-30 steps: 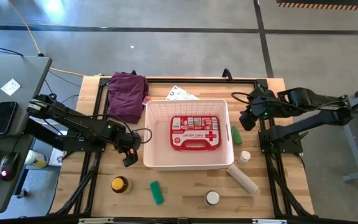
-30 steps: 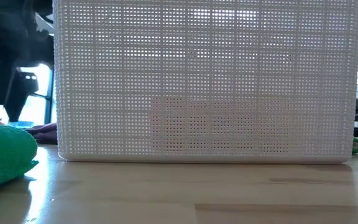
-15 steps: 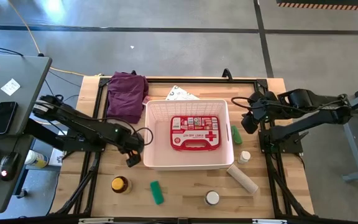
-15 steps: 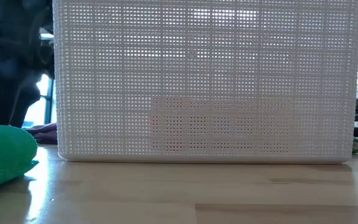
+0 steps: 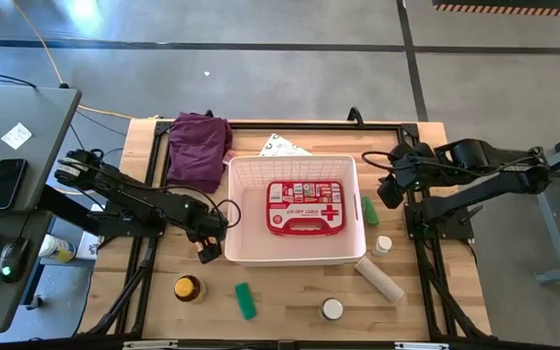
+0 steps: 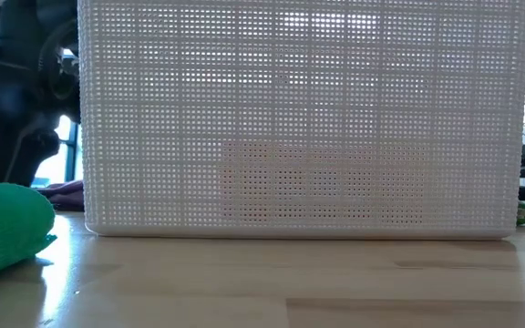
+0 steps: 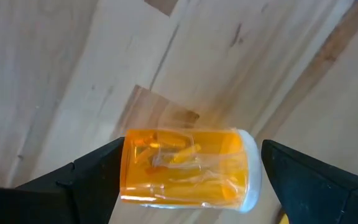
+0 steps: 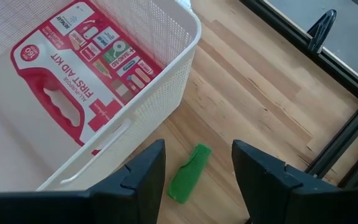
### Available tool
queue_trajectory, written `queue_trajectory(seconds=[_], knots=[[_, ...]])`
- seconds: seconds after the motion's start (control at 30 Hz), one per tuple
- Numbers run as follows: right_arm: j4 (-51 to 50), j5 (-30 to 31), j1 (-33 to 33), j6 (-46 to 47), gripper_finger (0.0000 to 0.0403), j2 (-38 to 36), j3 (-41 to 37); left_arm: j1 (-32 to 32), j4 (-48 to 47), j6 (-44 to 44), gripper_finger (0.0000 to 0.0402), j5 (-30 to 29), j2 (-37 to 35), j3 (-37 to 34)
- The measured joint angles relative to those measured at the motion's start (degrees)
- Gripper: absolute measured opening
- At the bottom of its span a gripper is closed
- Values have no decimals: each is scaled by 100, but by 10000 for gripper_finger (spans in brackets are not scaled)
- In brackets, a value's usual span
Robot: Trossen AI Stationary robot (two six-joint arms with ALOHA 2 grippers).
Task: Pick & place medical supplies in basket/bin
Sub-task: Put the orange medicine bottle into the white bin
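Over the last second the left gripper (image 5: 205,251) has dropped a little beside the basket's (image 5: 290,258) near-left corner, closing on the amber bottle (image 5: 188,289); fingers spread wide, nothing held. Left wrist view puts the amber bottle (image 7: 185,167) squarely between the open fingers: lying on its side, translucent orange, white cap, contents visible inside. Judged: descent and grasp come next. Right gripper (image 5: 389,188) has barely shifted, hovers beside the basket's right wall above the green tube (image 5: 369,210), fingers part open and empty. Red first-aid pouch (image 5: 304,207) already lies in the basket. Green roll (image 5: 246,300), beige roll (image 5: 379,279) and two small white-capped bottles (image 5: 383,245) remain outside.
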Motion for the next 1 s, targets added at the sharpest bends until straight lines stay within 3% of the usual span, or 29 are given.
queue_trajectory(seconds=[0.53, 0.73, 0.9, 1.0], knots=[[2, 433, 0, 127, 177, 0, 0, 0, -135, 576, 396, 250, 2, 0], [3, 485, 0, 127, 177, 0, 0, 0, -229, 684, 346, 249, 4, 0], [4, 525, 0, 122, 177, 0, 0, 0, -350, 690, 343, 145, 2, 2], [4, 520, 0, 116, 177, -1, 0, 2, -389, 702, 343, 411, 2, 35]])
